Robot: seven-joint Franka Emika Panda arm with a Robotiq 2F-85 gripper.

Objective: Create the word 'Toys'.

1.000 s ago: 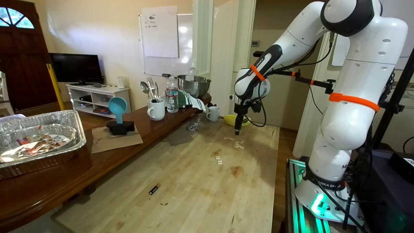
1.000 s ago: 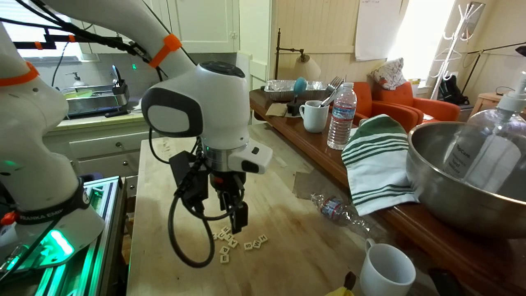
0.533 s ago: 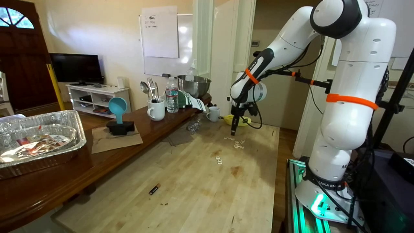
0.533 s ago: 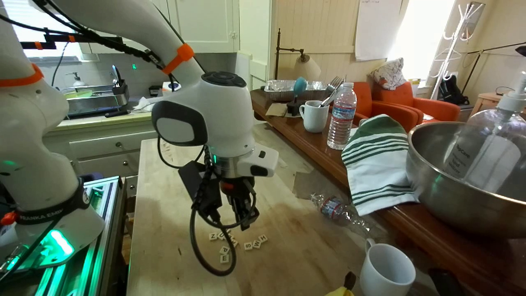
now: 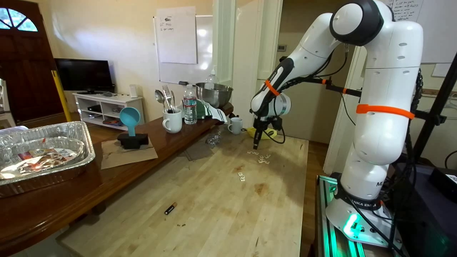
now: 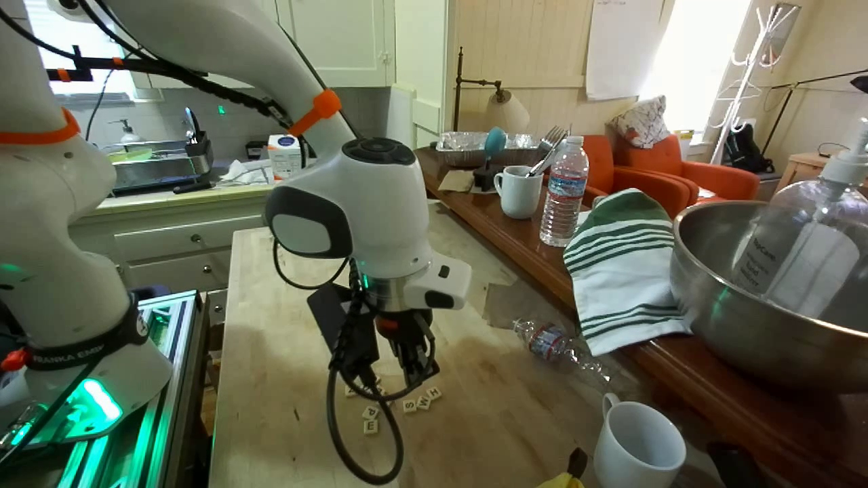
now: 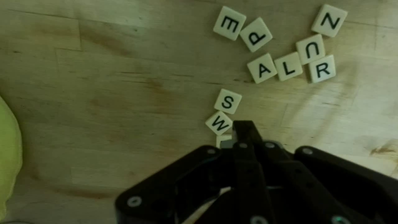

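Observation:
My gripper (image 7: 244, 127) (image 5: 255, 147) (image 6: 422, 371) is shut, with nothing visible between its fingertips. It stands slightly above the table. In the wrist view the S tile (image 7: 228, 101) (image 6: 409, 406) and the W tile (image 7: 219, 123) (image 6: 424, 402) lie just beyond and left of the tips, unheld. A third tile (image 7: 224, 137) is mostly hidden by a finger; an exterior view shows an H tile (image 6: 434, 393) beside the W. A short row of whitish tiles (image 5: 241, 176) sits apart, nearer that camera, its letters too small to read.
Loose letter tiles lie close by, among them E (image 7: 229, 23), P (image 7: 256, 35), A (image 7: 262, 68) and R (image 7: 322, 69). A yellow object (image 7: 9, 155) (image 5: 267, 133), a white mug (image 6: 639, 444) and a crumpled bottle (image 6: 556, 344) are near. A battery (image 5: 170, 208) lies on the table.
My gripper has moved sideways, leftward in an exterior view and rightward in an exterior view facing it, and its jaws have come shut. The tiles that stay visible have not moved.

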